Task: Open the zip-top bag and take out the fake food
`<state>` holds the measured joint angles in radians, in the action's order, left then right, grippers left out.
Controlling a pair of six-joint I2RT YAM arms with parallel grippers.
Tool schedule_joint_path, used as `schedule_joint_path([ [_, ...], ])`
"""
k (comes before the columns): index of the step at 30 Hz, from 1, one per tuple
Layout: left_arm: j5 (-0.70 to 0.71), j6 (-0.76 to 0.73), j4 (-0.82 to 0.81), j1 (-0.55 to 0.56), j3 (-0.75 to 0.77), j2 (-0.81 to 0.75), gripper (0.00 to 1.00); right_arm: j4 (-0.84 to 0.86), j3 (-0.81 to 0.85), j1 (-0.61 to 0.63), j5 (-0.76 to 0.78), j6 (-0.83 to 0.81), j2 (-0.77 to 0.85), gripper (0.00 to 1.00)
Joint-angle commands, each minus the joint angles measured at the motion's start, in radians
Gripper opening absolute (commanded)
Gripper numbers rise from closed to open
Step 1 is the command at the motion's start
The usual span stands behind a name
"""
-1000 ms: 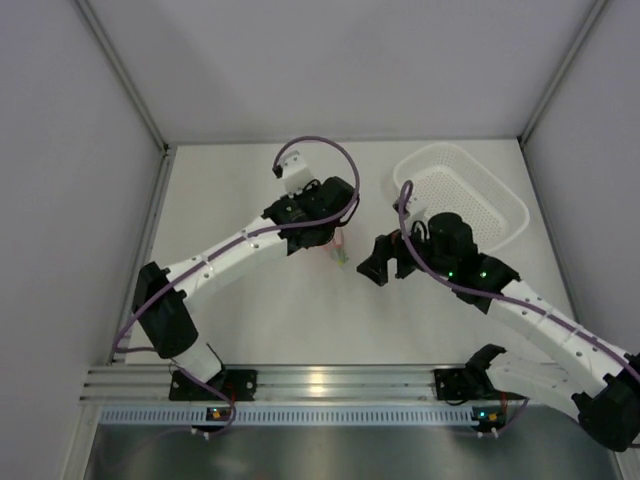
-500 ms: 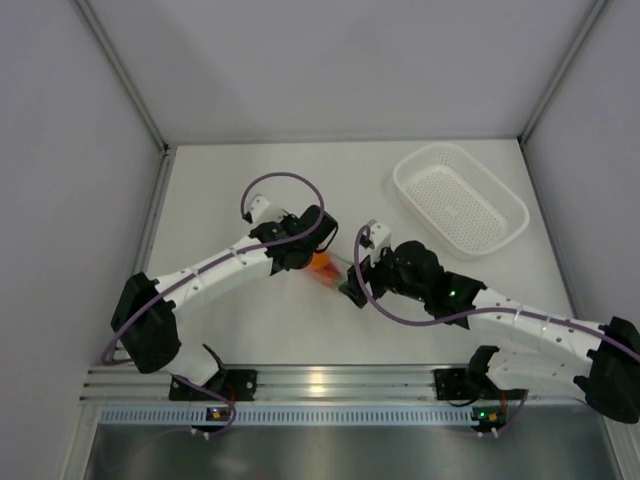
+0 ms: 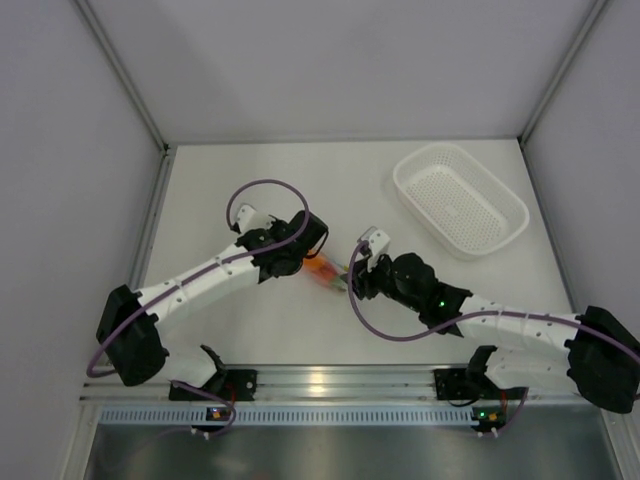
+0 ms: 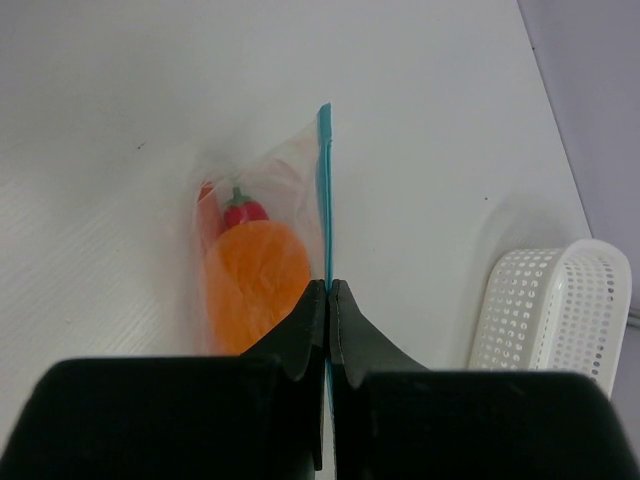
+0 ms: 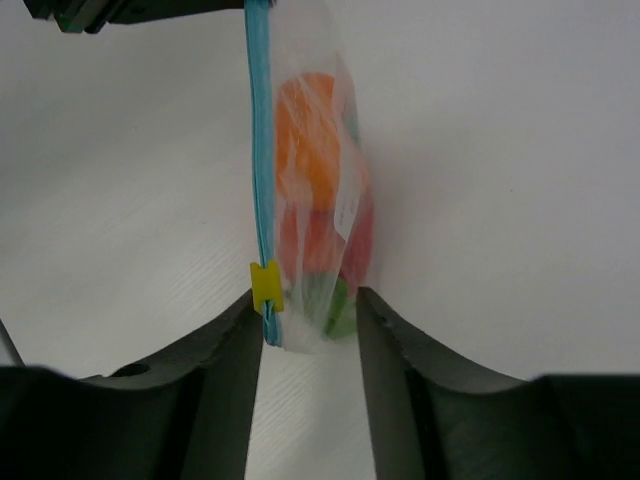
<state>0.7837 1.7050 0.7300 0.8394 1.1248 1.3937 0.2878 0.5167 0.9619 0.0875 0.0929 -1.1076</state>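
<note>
The zip-top bag (image 3: 322, 270) hangs edge-up just above the table, its light blue zip strip (image 4: 324, 200) on top. My left gripper (image 4: 328, 290) is shut on that strip at one end. Through the clear plastic I see the fake food: a round orange (image 4: 255, 290), a red chili (image 4: 242, 210) and, in the right wrist view, green leaves (image 5: 340, 312). My right gripper (image 5: 305, 298) straddles the bag's other end, jaws partly apart. Its left finger (image 5: 235, 330) is against the yellow slider (image 5: 266, 288).
A white perforated basket (image 3: 520, 210) stands at the back right, also visible at the right edge of the left wrist view as the basket (image 4: 550, 310). Grey walls enclose the table on three sides. The two wrists are close together at mid-table.
The left arm drew nearer and lower, carrying the bag. The right gripper moved slightly left and down to the bag's end, and its jaws narrowed around it.
</note>
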Motion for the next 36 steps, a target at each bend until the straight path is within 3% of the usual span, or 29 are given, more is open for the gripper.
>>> schedule_joint_path([
  [1,0.026,0.028,-0.004,0.0,-0.014,-0.03,0.0,0.187,-0.006,0.009,0.005,-0.022,-0.04,0.39],
  [5,0.025,0.039,-0.004,0.0,-0.025,-0.027,0.0,0.264,-0.017,0.009,-0.002,-0.022,-0.084,0.3],
  [6,0.026,0.039,-0.004,0.0,-0.028,-0.03,0.0,0.269,-0.011,0.009,-0.005,-0.027,-0.093,0.18],
  [8,0.037,0.038,-0.004,0.0,-0.034,-0.033,0.0,0.268,-0.004,0.009,-0.014,-0.035,-0.115,0.07],
  [13,0.057,0.045,-0.004,0.0,-0.051,-0.058,0.0,0.312,-0.047,0.011,-0.008,-0.035,-0.097,0.1],
  [15,0.06,0.044,-0.004,0.0,-0.057,-0.064,0.0,0.352,-0.072,0.009,0.001,-0.033,-0.089,0.18],
  [18,0.06,0.047,-0.004,0.0,-0.056,-0.07,0.0,0.356,-0.072,0.008,0.008,-0.035,-0.093,0.21],
  [20,0.057,0.044,-0.004,0.0,-0.054,-0.067,0.0,0.363,-0.063,0.006,0.0,-0.038,-0.11,0.14],
  [22,0.051,0.042,-0.004,0.0,-0.053,-0.065,0.0,0.361,-0.057,0.005,-0.015,-0.045,-0.127,0.01],
  [25,0.051,0.028,-0.004,0.0,-0.054,-0.07,0.01,0.367,-0.05,0.005,-0.032,-0.044,-0.129,0.0],
  [28,0.051,-0.004,-0.006,0.0,-0.057,-0.082,0.23,0.352,-0.044,0.005,-0.042,-0.05,-0.109,0.0],
  [29,0.055,-0.019,-0.006,0.0,-0.051,-0.088,0.46,0.34,-0.034,0.006,-0.04,-0.062,-0.106,0.0],
  [32,0.063,-0.137,-0.009,0.0,-0.016,-0.101,0.82,0.266,-0.008,0.003,-0.034,-0.082,-0.09,0.0],
  [36,0.052,-0.451,-0.089,0.0,0.044,-0.117,0.99,0.182,0.008,-0.005,-0.04,-0.085,-0.035,0.0],
])
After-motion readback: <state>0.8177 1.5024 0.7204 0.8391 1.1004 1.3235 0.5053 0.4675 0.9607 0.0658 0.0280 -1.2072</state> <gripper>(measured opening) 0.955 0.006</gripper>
